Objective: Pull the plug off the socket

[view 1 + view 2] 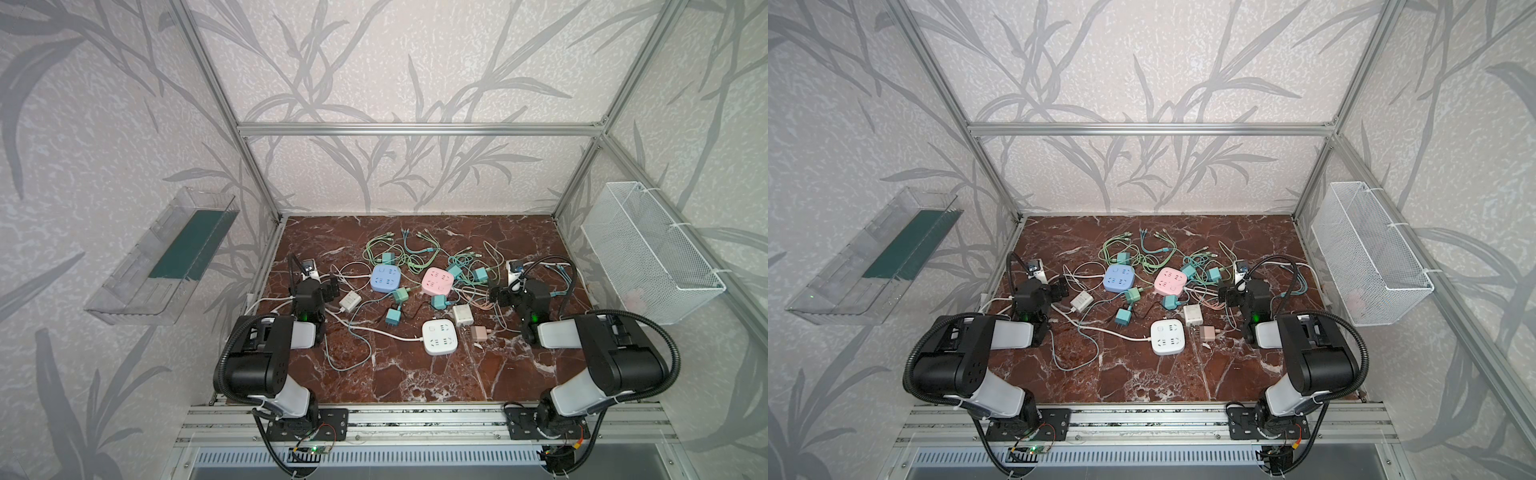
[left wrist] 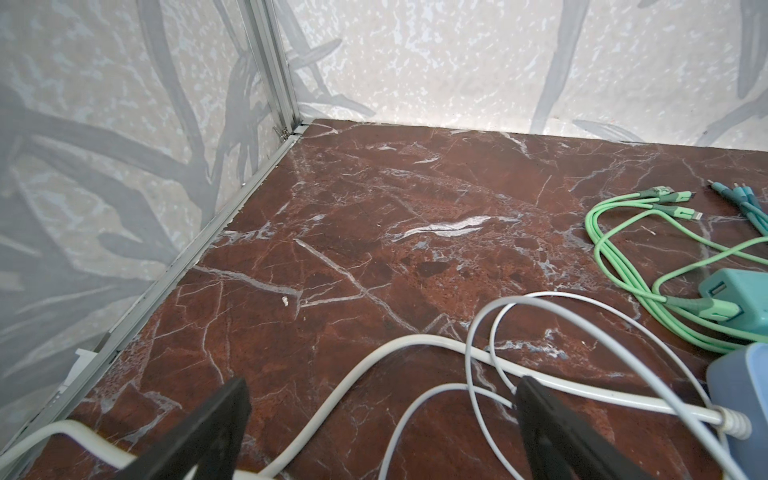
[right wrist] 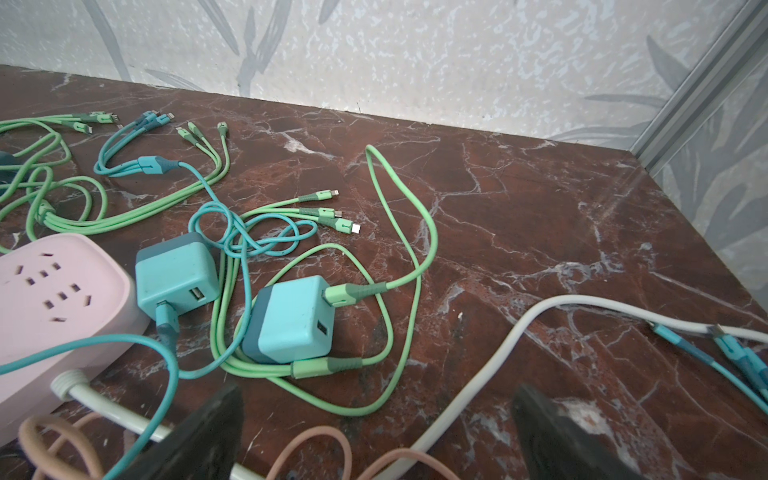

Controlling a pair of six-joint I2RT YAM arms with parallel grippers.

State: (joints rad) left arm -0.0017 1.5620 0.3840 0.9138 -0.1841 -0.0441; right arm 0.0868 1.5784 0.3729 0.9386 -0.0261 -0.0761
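Three socket blocks are laid out on the marble table [image 1: 415, 374], seen in both top views; the blue socket block [image 1: 385, 279] and the pink socket block [image 1: 437, 281] are parked side by side around the middle of the frame; the white socket block [image 1: 439, 336] is set below them, a bit right of centre. A teal plug [image 1: 400, 295] is butted against the lower right corner of the blue one; in the right wrist view another teal plug [image 3: 176, 274] lies on the table beside the pink one, prongs hidden, not plugged in; a loose teal plug [image 3: 291, 320] is left lying just beside it, apart from the block. A white charger [image 1: 462, 314] and a pink charger [image 1: 478, 333] are tucked against the right side of the white block; whether they're seated can't be told. Green cables [image 1: 411, 259] are tangled above the blocks.

The left gripper [image 1: 330, 287] is held at the left of the pile, jaws spread wide, nothing pinched; a white cord [image 2: 374, 357] is seen running past the gap between its fingers [image 2: 208, 428]. The right gripper [image 1: 498, 296] is held at the right of the pile, near the pink block, also spread wide and empty.
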